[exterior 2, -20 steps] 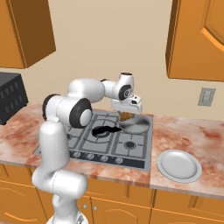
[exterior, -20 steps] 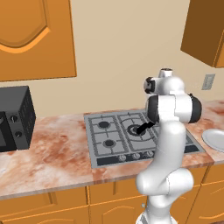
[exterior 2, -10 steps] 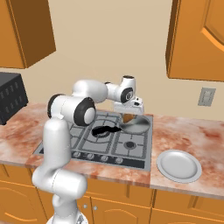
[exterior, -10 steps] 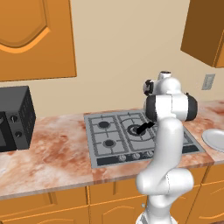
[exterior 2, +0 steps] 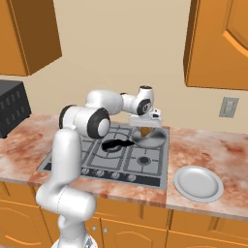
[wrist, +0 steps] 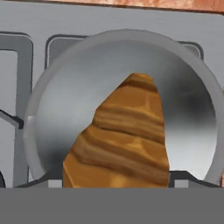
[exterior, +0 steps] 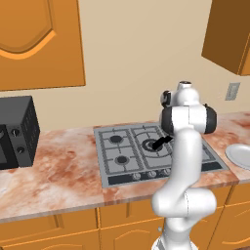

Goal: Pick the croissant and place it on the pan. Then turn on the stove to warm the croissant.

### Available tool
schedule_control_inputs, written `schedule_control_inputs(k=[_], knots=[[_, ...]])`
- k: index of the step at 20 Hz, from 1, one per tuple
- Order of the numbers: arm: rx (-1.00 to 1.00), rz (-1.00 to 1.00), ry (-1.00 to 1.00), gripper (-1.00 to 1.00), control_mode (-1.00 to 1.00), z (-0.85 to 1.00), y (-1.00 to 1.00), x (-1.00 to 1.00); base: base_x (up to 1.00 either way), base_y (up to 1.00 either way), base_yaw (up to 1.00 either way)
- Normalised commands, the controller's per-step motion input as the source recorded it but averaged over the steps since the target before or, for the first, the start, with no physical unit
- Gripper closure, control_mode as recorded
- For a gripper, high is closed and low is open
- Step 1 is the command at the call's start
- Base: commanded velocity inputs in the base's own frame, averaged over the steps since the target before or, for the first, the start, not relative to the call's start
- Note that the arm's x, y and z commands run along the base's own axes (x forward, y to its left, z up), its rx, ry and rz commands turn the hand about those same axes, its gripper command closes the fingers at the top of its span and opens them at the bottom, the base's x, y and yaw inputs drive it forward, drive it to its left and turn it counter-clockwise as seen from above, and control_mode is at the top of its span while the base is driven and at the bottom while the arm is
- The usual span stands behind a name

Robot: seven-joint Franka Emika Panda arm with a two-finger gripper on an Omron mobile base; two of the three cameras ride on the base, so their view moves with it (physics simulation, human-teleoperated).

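Grey stovetop bears round steel pan (wrist: 52, 109); pincer (wrist: 114, 183) grips ridged golden croissant (wrist: 122, 140) above it.

Brown croissant (wrist: 120, 140) over grey pan (wrist: 57, 109)

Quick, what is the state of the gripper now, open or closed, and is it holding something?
Gripper: closed on the croissant, held over the pan.

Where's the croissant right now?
In the hand view the croissant sits between the gripper's finger tips, directly over the pan on the stove, at its back right burner in the right base view.
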Motion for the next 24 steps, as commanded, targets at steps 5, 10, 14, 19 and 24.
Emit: schedule_control_inputs(k=[5, 10, 14, 19, 24], knots=[[0.0, 0.09, 0.0, 1.0, -1.0, -0.13, -0.14, 0.19, 0.0, 0.0, 0.0], [0.0, 0.08, 0.0, 1.0, -1.0, -0.13, -0.06, 0.17, 0.0, 0.0, 0.0], [0.0, 0.07, 0.0, 1.0, -1.0, -0.16, -0.02, 0.18, 0.0, 0.0, 0.0], [0.0, 0.07, 0.0, 1.0, -1.0, -0.15, 0.0, 0.18, 0.0, 0.0, 0.0], [0.0, 0.06, 0.0, 1.0, -1.0, -0.13, 0.0, 0.11, 0.0, 0.0, 0.0]])
